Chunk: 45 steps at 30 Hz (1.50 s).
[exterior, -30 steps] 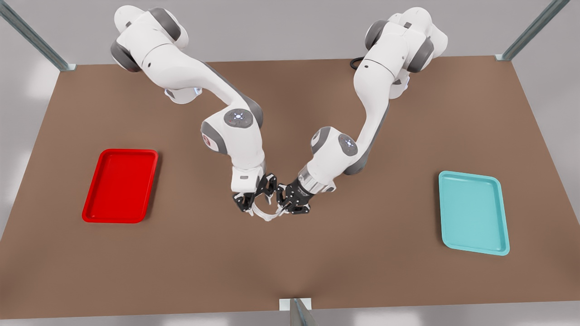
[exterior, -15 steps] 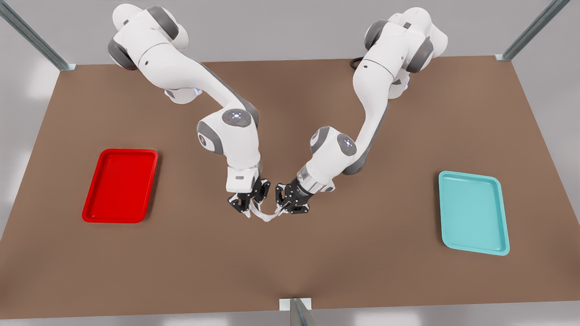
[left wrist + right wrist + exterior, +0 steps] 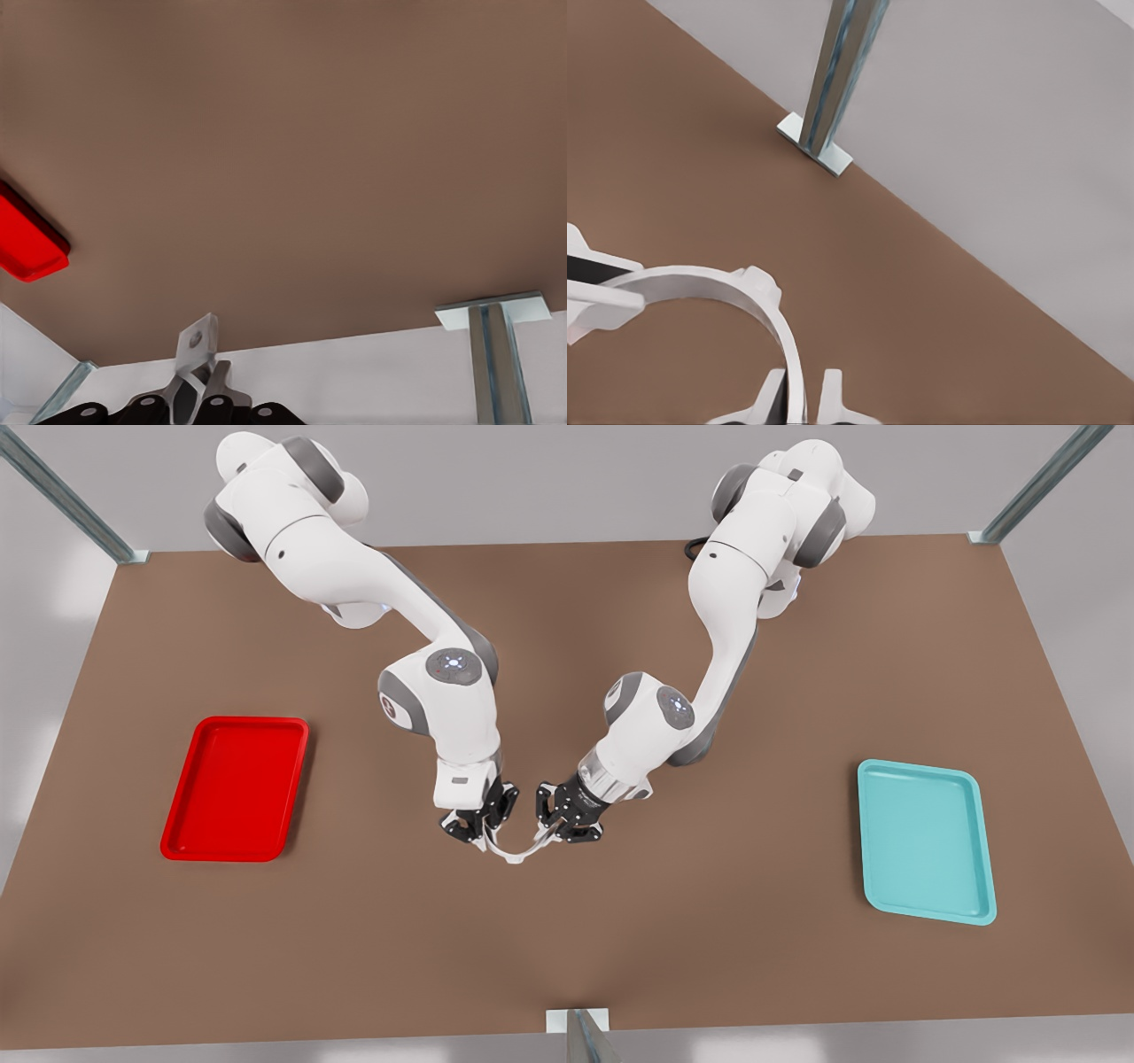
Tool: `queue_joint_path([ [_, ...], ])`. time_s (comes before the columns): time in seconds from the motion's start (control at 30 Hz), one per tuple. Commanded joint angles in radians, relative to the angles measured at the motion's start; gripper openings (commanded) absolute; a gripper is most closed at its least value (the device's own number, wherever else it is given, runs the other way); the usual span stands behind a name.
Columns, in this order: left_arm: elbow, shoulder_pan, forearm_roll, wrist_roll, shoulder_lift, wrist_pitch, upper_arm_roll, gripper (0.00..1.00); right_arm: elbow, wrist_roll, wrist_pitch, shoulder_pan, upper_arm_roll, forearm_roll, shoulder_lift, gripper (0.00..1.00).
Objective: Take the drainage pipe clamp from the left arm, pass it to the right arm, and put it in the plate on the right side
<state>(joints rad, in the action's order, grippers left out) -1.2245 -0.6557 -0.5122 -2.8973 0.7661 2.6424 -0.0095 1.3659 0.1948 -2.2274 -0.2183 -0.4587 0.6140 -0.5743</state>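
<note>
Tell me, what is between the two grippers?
The drainage pipe clamp spans from the left gripper to the right gripper, each gripping one end, in the front view.

Bright, even light; soft faint shadows

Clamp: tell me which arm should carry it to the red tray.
Left. The left gripper grips the clamp too and sits nearer the red tray; the right gripper need only let go.
</note>
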Motion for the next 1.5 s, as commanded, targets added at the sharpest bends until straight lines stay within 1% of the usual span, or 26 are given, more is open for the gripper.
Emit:
queue_joint_path([
  [0.0,0.000,0.001,0.008,-0.385,-0.002,-0.001,0.000,0.21,0.013,0.011,-0.014,0.010,-0.001,0.007,0.005,0.23],
  [0.03,0.000,-0.001,0.008,-0.385,-0.002,-0.001,0.000,0.21,0.016,0.011,-0.014,0.010,-0.001,0.007,0.008,0.21],
  [0.07,0.000,-0.001,0.014,-0.385,-0.002,-0.001,0.000,0.49,0.016,0.011,-0.015,0.010,-0.001,0.007,0.008,0.21],
  [0.1,0.000,-0.002,0.017,-0.376,-0.004,-0.001,0.000,1.00,0.016,0.011,-0.015,0.010,-0.001,0.006,0.008,0.21],
  [0.33,0.000,-0.010,0.023,-0.338,-0.010,-0.002,0.002,1.00,0.057,0.011,-0.008,0.040,-0.008,0.000,0.042,0.21],
  [0.37,0.000,-0.010,0.021,-0.312,-0.010,-0.002,0.002,1.00,0.088,0.011,-0.009,0.069,-0.032,-0.002,0.059,0.21],
  [0.43,0.000,-0.008,0.021,-0.290,-0.011,-0.002,0.000,1.00,0.142,0.009,-0.009,0.183,-0.133,0.003,0.074,0.21],
  [0.5,0.000,-0.008,0.021,-0.258,-0.019,-0.010,0.000,1.00,0.177,0.011,-0.009,0.209,-0.140,0.003,0.105,0.21],
  [0.53,0.000,-0.005,0.021,-0.218,-0.025,-0.022,-0.003,1.00,0.209,0.011,-0.012,0.261,-0.173,0.003,0.117,0.21],
  [0.57,0.000,-0.001,0.020,-0.162,-0.028,-0.033,-0.007,1.00,0.240,0.011,-0.014,0.353,-0.245,0.004,0.119,0.21],
  [0.6,0.000,0.019,0.014,-0.099,-0.037,-0.081,-0.018,1.00,0.289,0.009,-0.049,0.459,-0.311,0.006,0.122,0.21],
  [0.67,0.000,0.179,0.014,0.154,-0.057,-0.222,-0.173,1.00,0.397,-0.003,-0.109,0.684,-0.442,0.009,0.134,0.21],
  [0.7,0.000,0.234,0.015,0.319,-0.065,-0.318,-0.213,1.00,0.423,-0.003,-0.109,0.756,-0.478,0.009,0.133,0.21],
  [0.77,0.005,0.309,0.024,0.792,-0.103,-0.627,-0.205,1.00,0.473,-0.003,-0.121,0.878,-0.521,0.009,0.133,0.21],
  [0.83,0.010,0.349,0.168,1.085,-0.128,-0.829,-0.205,1.00,0.522,-0.005,-0.124,0.994,-0.551,0.007,0.126,0.21],
  [0.87,0.010,0.369,0.297,1.325,-0.145,-0.992,-0.205,1.00,0.522,-0.008,-0.120,1.016,-0.551,0.006,0.120,0.21],
  [0.93,0.008,0.446,0.441,1.818,-0.202,-1.128,-0.205,1.00,0.527,-0.144,-0.124,1.105,-0.551,0.006,0.082,0.21],
  [0.97,0.010,0.452,0.515,2.089,-0.226,-1.142,-0.205,1.00,0.525,-0.228,-0.133,1.165,-0.554,0.003,0.039,0.21],
  [1.03,0.008,0.539,0.524,2.453,-0.324,-1.193,-0.198,1.00,0.518,-0.396,-0.173,1.275,-0.567,-0.002,-0.042,0.21],
  [1.07,-0.038,0.597,0.524,2.611,-0.416,-1.194,-0.204,1.00,0.518,-0.448,-0.201,1.316,-0.569,-0.002,-0.094,0.21],
  [1.1,-0.179,0.614,0.580,2.719,-0.545,-1.125,-0.202,1.00,0.521,-0.517,-0.225,1.343,-0.580,-0.002,-0.134,0.21],
  [1.13,-0.254,0.611,0.580,2.742,-0.617,-1.079,-0.178,1.00,0.525,-0.526,-0.222,1.375,-0.623,-0.002,-0.147,0.21],
  [1.17,-0.245,0.597,0.577,2.802,-0.617,-1.075,-0.119,1.00,0.542,-0.560,-0.218,1.412,-0.644,-0.002,-0.145,0.21],
  [1.3,-0.191,0.594,0.600,2.805,-0.562,-1.041,-0.121,1.00,0.624,-0.715,-0.225,1.599,-0.683,0.000,-0.147,0.21],
  [1.33,-0.191,0.582,0.646,2.796,-0.562,-1.042,-0.124,1.00,0.628,-0.802,-0.219,1.695,-0.747,0.000,-0.145,0.21],
  [1.47,-0.191,0.588,0.650,2.798,-0.561,-1.049,-0.124,1.00,0.644,-0.864,-0.213,1.749,-0.739,0.006,-0.147,0.21],
])
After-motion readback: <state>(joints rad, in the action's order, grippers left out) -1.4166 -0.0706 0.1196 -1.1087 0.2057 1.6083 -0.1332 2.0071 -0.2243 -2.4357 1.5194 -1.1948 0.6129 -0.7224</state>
